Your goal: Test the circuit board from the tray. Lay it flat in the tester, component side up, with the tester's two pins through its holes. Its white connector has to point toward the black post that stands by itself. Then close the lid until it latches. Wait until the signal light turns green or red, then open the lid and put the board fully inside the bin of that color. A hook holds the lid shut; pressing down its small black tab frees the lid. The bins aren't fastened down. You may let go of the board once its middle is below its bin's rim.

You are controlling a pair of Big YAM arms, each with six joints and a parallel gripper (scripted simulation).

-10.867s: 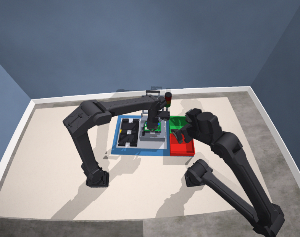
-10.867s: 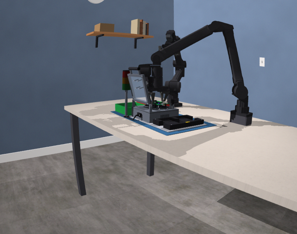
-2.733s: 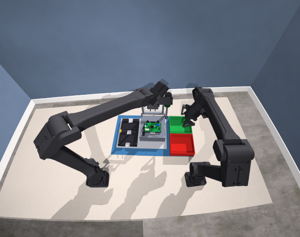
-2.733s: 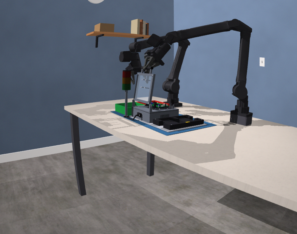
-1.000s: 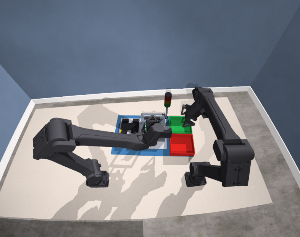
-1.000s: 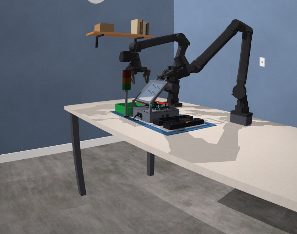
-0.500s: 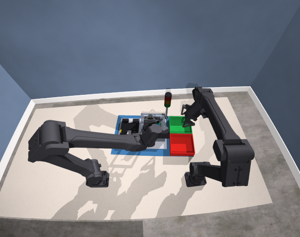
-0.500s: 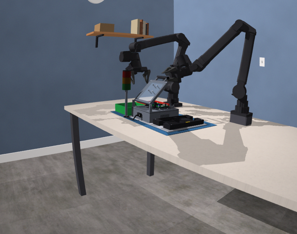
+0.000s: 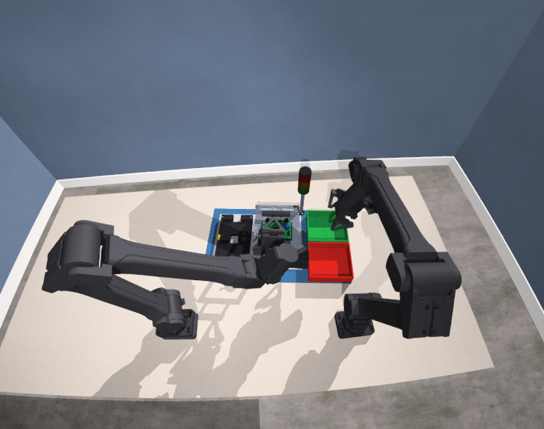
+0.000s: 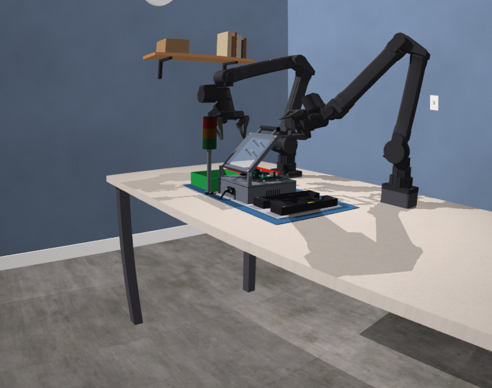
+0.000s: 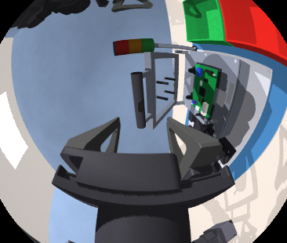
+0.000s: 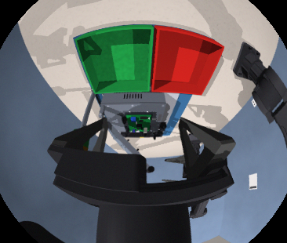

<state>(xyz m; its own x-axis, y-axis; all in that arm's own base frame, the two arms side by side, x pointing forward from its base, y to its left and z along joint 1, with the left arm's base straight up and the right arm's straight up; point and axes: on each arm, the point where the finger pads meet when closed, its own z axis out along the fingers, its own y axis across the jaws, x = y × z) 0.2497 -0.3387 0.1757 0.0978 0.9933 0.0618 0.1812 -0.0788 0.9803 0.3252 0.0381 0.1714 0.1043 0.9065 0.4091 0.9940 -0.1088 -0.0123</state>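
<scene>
The green circuit board (image 9: 288, 230) (image 11: 206, 88) (image 12: 139, 122) lies component side up in the grey tester (image 10: 234, 188). Its white connector (image 11: 205, 108) is at the tray-side end; the pins are not clear. The clear lid (image 10: 243, 155) (image 11: 150, 90) stands partly open, tilted over the board. My left gripper (image 9: 273, 221) (image 10: 283, 126) (image 11: 143, 121) is open and empty, its fingertips just short of the lid's dark handle (image 11: 137, 99). My right gripper (image 10: 233, 137) (image 12: 143, 121) is open and empty, high by the green bin (image 9: 327, 223). The signal light (image 9: 304, 180) (image 10: 209, 132) (image 11: 134, 46) shows no bright lamp.
The red bin (image 9: 330, 261) (image 12: 186, 63) stands beside the green one, right of the tester in the top view. The black tray (image 9: 235, 227) (image 10: 305, 205) lies on the other side. The light's thin pole (image 10: 209, 171) rises behind the tester, near the green bin.
</scene>
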